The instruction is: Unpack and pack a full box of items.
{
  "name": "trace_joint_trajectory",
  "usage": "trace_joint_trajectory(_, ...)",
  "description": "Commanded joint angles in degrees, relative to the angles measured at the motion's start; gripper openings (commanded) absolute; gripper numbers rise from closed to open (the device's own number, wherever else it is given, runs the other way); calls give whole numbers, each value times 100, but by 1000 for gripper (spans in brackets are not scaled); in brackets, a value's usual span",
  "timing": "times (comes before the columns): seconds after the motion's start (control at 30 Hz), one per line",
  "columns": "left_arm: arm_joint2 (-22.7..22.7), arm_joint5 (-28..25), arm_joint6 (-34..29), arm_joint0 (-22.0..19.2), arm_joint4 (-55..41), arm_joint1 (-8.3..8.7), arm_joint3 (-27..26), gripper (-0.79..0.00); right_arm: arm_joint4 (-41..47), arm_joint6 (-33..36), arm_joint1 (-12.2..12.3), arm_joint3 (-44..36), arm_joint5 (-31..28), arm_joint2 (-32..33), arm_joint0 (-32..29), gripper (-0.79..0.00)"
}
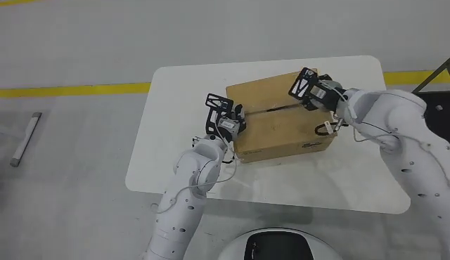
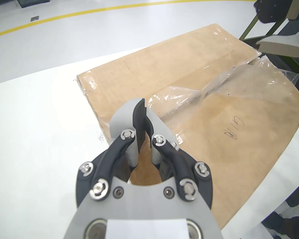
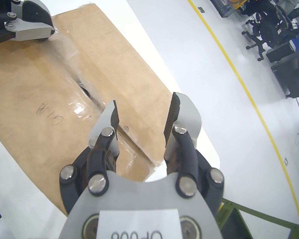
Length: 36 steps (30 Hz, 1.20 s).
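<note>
One box (image 1: 281, 123) beneath both — left gripper (image 2: 140, 108) pinched together, right gripper (image 3: 144, 106) spread apart, seemingly just above it.

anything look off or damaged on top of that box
The clear tape along the cardboard box's top seam is torn and wrinkled, lifting off the flaps instead of lying flat. Midway along the seam a dark gap shows between the two flaps.

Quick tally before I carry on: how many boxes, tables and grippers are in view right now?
Cardboard box: 1
Table: 1
Grippers: 2, the left gripper and the right gripper
Total: 4
</note>
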Motion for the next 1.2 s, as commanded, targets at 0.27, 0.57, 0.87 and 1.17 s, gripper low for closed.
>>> trace_joint_trajectory(0.27, 2, 0, 13, 1, -25, 5, -74, -631, 3327, 20, -41, -83, 2049, 1447, -505, 0)
trace_joint_trajectory(0.57, -40, 62, 69, 28, -141, 8, -215, 0, 6242, 317, -93, -38, 2754, 2009, -958, 0)
trace_joint_trajectory(0.87, -127, 104, 96, 113, -320, 18, -479, 0, 6004, 628, -40, -137, 2418, 2024, -1108, 0)
trace_joint_trajectory(1.17, -136, 93, 109, 138, -327, 30, -547, 0, 4497, 1024, 83, -502, 1519, 1765, -1323, 0)
